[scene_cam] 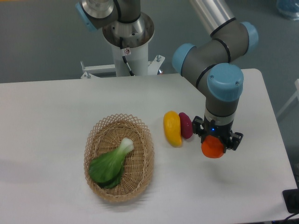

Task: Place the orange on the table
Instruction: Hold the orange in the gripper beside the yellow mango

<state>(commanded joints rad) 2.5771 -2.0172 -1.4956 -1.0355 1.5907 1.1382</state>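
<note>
Orange (213,147) sits clamped in my gripper (214,145), held above the table (46,116) at its right side; left, the wicker basket (118,157) holds a leafy green (110,164); farther back, a yellow fruit (172,128) touches a magenta one (186,125)

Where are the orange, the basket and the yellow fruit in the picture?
orange (213,147): fixed camera view, middle of its visible surface, below the gripper.
basket (147,140): fixed camera view, right part of its woven rim.
yellow fruit (172,128): fixed camera view, middle of its body.
</note>
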